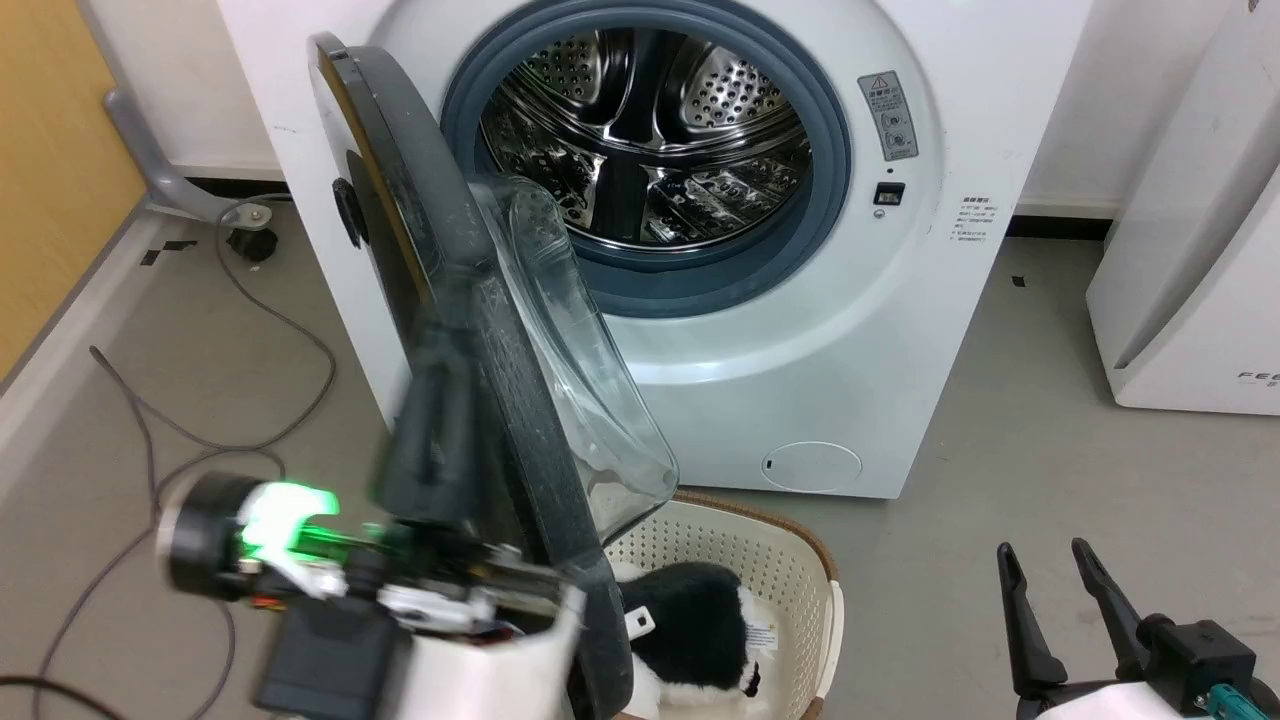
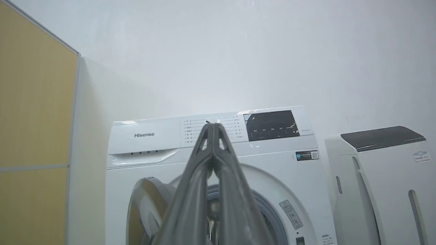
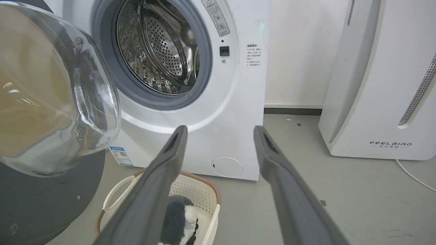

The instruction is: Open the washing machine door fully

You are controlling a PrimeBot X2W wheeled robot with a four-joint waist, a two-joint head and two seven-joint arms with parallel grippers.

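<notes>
At the left of the head view loose cables point(image 1: 150, 440) trail over the floor, out of the door's swing. Just right of them, at the lower left, the left gripper point(image 1: 440, 410) is blurred against the washing machine door point(image 1: 520, 400). The left wrist view shows its fingers point(image 2: 194, 190) pressed together tip to tip with nothing between them, probably so that they work as one stiff rod to shove the door rather than pinch it. Which face they bear on, or whether they touch at all, I cannot tell.

The door runs edge-on from upper left to bottom centre, roughly square to the washing machine point(image 1: 850, 330). Its glass bowl point(image 1: 580, 370) faces right and the steel drum point(image 1: 650, 130) is fully exposed. It is partly open, I judge, with more swing to the left wanted.

Below the door's free edge a cream basket point(image 1: 815, 560) holds a black-and-white plush toy point(image 1: 700, 620), set close under the mouth for loading — and near the door's lower rim.

At the lower right the right gripper point(image 1: 1042, 550) hangs spread and empty, well clear, evidently parked. A white appliance point(image 1: 1200, 300) stands at the far right.
</notes>
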